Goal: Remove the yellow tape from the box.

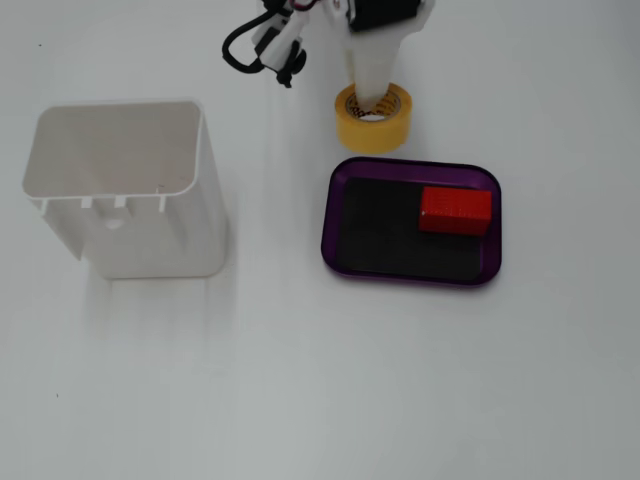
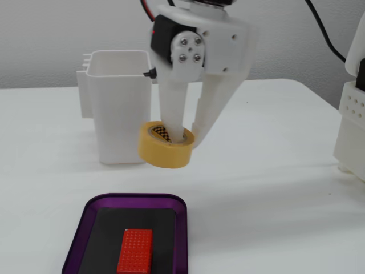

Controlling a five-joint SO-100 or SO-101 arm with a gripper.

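The yellow tape (image 1: 375,135) is a small roll held tilted in my gripper (image 1: 372,105). One finger goes through its hollow core and the other presses its outer wall. In a fixed view the tape (image 2: 162,153) hangs in the gripper (image 2: 189,138) well above the white table, beyond the far edge of the box and outside it. The box (image 1: 410,163) is a shallow purple tray with a black floor, also seen in a fixed view (image 2: 180,228). The roll does not touch the table.
A red rectangular block (image 1: 455,210) lies inside the tray near one end, and also shows in a fixed view (image 2: 135,250). A tall white plastic bin (image 1: 120,190) stands upright to the left in both fixed views (image 2: 120,108). A white structure (image 2: 351,125) stands at the right edge.
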